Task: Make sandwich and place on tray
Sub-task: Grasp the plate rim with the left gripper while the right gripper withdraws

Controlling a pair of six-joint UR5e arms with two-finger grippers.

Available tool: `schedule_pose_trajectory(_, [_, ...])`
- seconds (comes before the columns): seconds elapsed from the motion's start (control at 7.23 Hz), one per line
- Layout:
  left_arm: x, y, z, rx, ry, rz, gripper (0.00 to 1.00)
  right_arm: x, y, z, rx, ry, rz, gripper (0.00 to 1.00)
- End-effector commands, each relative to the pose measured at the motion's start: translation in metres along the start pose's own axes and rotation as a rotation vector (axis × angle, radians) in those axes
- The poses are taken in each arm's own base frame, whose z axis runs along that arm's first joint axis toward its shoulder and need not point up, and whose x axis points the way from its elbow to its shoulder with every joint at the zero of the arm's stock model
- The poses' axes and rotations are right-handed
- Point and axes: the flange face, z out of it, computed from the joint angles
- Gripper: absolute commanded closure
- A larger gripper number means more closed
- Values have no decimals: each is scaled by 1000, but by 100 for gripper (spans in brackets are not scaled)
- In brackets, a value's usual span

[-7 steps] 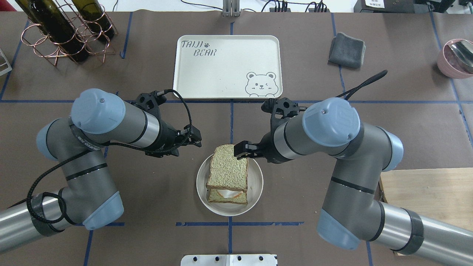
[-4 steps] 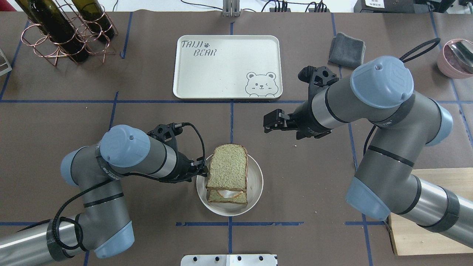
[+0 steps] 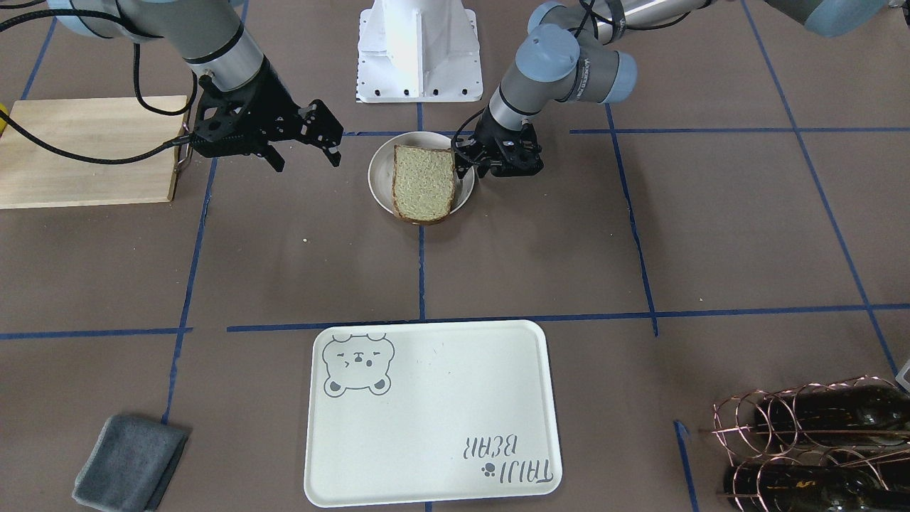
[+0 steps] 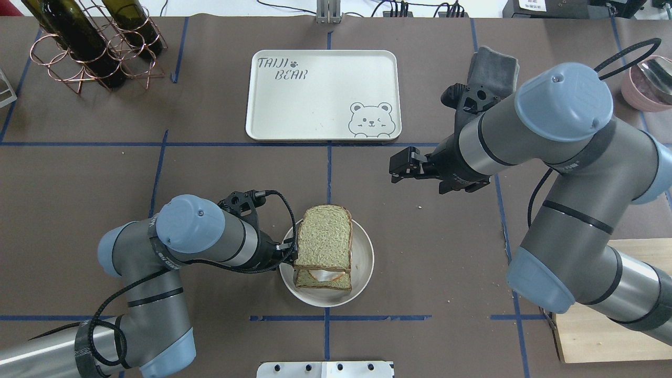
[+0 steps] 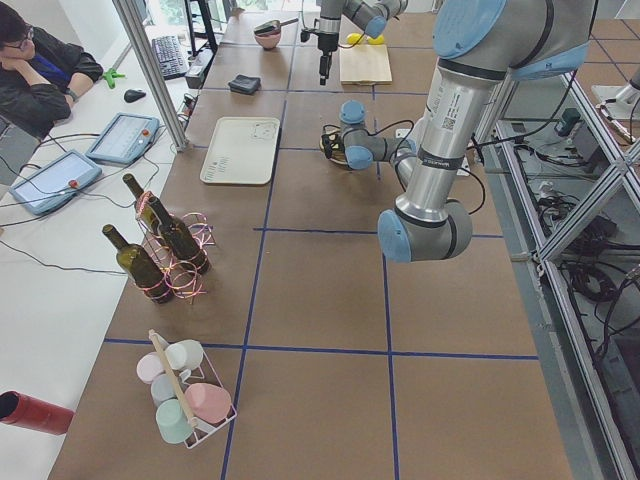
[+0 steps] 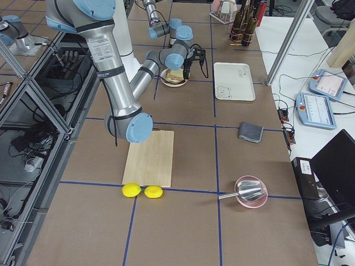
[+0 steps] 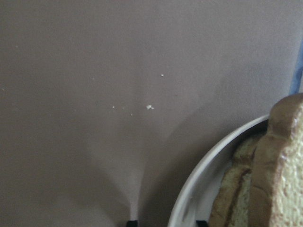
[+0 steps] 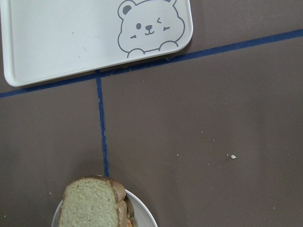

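Observation:
The sandwich (image 4: 323, 244) is two slices of speckled bread with a white egg (image 4: 328, 274) between them, on a round off-white plate (image 4: 365, 257) near the table's middle. My left gripper (image 4: 287, 253) is low at the plate's left rim. In the left wrist view its open jaws straddle the plate's rim (image 7: 222, 151) beside the sandwich (image 7: 284, 165). My right gripper (image 4: 395, 169) is open and empty, raised to the far right of the plate. The cream bear tray (image 4: 315, 100) lies bare beyond the plate and also shows in the right wrist view (image 8: 71, 42).
A wire rack with wine bottles (image 4: 94, 47) stands at the far left. A grey cloth (image 4: 493, 65) and a pink bowl (image 4: 648, 86) are at the far right. A wooden cutting board (image 4: 604, 336) lies at the near right under my right arm.
My right gripper has let go of the top slice and pulled back up and to the right. My left gripper has come down to the plate's left rim.

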Motion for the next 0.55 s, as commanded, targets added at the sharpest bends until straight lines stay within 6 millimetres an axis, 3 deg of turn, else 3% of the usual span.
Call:
schedule_pose_trajectory(0.0, [-1, 1, 4, -2, -6, 0, 72, 3, -2, -2, 4, 5, 4, 0])
schedule_pose_trajectory(0.28, [0, 2, 2, -3, -2, 0, 100, 10, -6, -2, 7, 22, -7, 0])
schedule_pose_trajectory(0.42, [3, 3, -3, -5, 10, 3, 100, 14, -11, -3, 9, 49, -19, 0])
